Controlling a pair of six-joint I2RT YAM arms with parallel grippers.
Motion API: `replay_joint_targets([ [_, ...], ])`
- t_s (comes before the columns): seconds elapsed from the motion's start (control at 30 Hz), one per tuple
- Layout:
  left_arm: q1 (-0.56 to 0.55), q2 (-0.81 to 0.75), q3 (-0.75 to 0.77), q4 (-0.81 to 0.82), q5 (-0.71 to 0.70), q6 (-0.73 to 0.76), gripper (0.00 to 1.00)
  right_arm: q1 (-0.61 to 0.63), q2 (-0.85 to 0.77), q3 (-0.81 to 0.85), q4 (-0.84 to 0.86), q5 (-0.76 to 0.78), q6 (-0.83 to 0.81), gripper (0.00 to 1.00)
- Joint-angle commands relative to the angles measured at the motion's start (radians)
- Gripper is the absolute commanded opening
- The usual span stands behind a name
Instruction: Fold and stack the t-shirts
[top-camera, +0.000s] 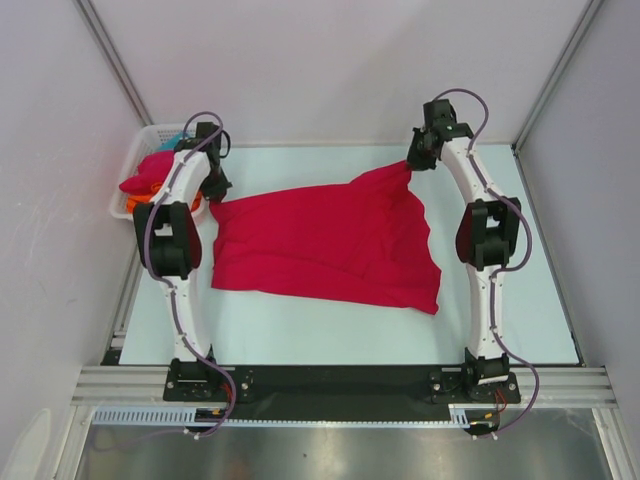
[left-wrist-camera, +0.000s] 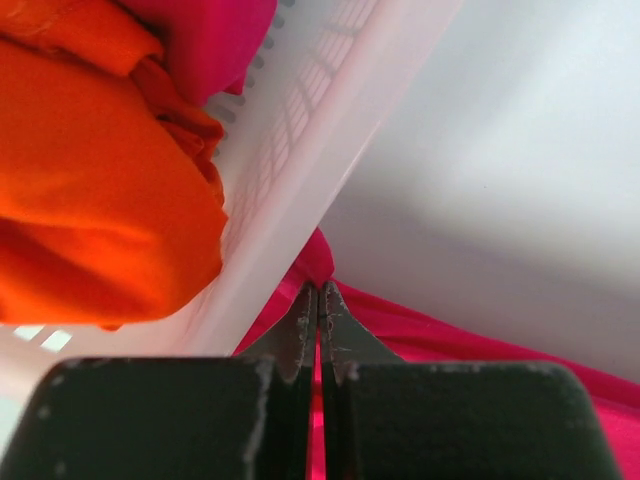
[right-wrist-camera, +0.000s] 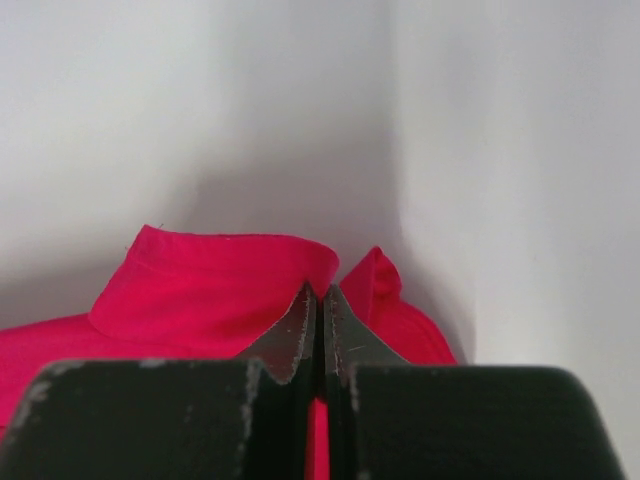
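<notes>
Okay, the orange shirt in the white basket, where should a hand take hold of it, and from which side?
Probably the exposed near bulge, coming down from above. The orange shirt lies bunched inside the basket, whose mesh walls block any sideways approach, and a pink shirt is heaped against its far part.

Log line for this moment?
left gripper: shut on crimson-pink cloth t-shirt | right gripper: shut on same t-shirt | orange cloth t-shirt: in white plastic mesh basket
</notes>
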Motion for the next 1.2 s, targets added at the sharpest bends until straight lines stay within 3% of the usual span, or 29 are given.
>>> replay_joint_targets([
  [0.0,0.012,-0.12,-0.037,0.004,-0.038,0.009,0.0,0.021,-0.168,-0.105,0.031,0.002,-0.035,0.0],
  [0.2,0.009,-0.238,-0.169,0.032,-0.027,0.008,0.0,0.045,-0.312,-0.256,0.045,0.035,-0.049,0.0],
  [0.7,-0.02,-0.531,-0.537,0.111,0.008,0.035,0.0,0.075,-0.66,-0.848,0.117,0.141,-0.016,0.0],
  [1.17,-0.021,-0.692,-0.723,0.116,0.024,0.061,0.0,0.13,-0.814,-1.006,0.028,0.232,0.016,0.0],
])
